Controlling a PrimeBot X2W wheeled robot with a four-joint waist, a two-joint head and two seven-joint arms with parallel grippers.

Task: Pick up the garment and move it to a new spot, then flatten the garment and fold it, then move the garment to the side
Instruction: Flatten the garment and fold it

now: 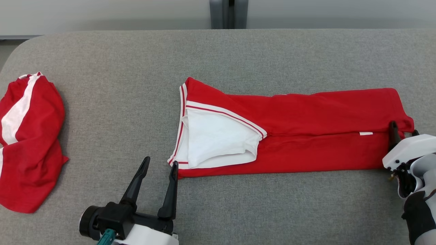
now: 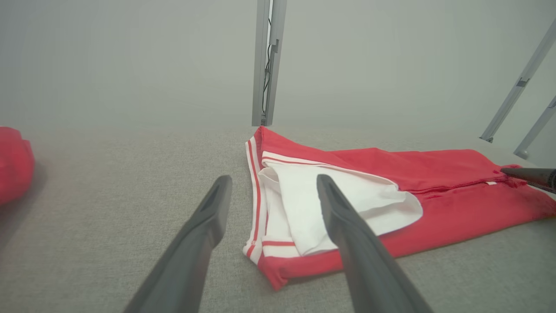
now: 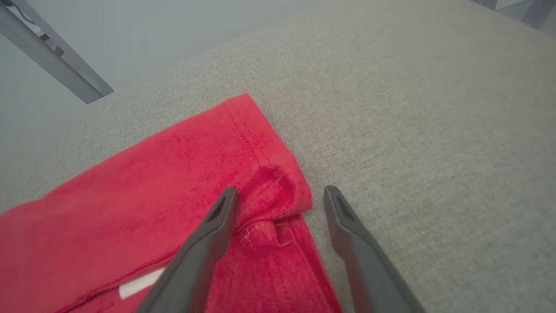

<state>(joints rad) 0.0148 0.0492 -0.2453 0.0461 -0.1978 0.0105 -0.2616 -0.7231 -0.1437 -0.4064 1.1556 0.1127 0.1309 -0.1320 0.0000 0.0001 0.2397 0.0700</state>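
A red garment (image 1: 306,136) with white, red-striped trim lies folded lengthwise across the middle of the grey table (image 1: 218,51), its white lining (image 1: 218,139) showing at the left end. My left gripper (image 1: 160,166) stands open at the garment's near left corner (image 2: 271,278), one fingertip at the cloth's edge. At the garment's right end my right gripper (image 1: 403,131) is open; its fingers straddle the bunched hem corner (image 3: 278,195), one over the red cloth and one over bare table. Nothing is held.
A second red garment (image 1: 27,143) with a white stripe lies crumpled at the table's left edge. A grey post (image 1: 228,13) stands behind the table's far edge. Bare table lies in front of and behind the folded garment.
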